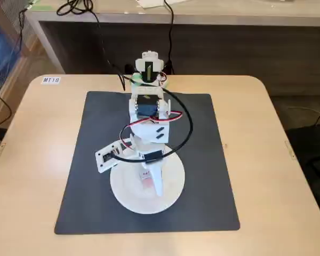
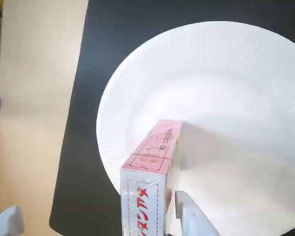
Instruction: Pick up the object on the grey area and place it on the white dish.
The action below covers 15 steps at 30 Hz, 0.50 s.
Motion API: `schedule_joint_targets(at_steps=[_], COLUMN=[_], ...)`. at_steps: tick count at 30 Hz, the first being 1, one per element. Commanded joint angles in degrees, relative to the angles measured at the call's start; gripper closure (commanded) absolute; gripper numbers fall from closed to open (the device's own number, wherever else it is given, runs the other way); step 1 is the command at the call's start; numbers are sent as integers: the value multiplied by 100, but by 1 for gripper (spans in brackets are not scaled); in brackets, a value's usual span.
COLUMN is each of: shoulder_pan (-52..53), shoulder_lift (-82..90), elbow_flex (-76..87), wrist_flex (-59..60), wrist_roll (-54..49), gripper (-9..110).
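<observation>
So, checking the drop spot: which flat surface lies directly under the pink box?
The white dish, round and ribbed-rimmed; the grey mat and wooden tabletop lie farther out.

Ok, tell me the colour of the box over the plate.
Pink, with a white strip printed in red; the box shows best in the wrist view.

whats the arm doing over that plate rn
A single robot arm is reaching down over the white plate, which sits on the dark grey mat on a wooden table. Its tool has a small pink box beside one finger, over the plate's middle. Whether the box is resting on the plate or gripped isn't clear.
</observation>
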Motion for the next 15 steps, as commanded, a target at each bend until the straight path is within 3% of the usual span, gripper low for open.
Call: schedule_joint_targets(at_steps=[1,15], shoulder_pan=[88,105], shoulder_lift=[738,2839], elbow_flex=[264,2566], wrist_flex=[53,53], wrist_roll=[26,141], gripper=[61,57])
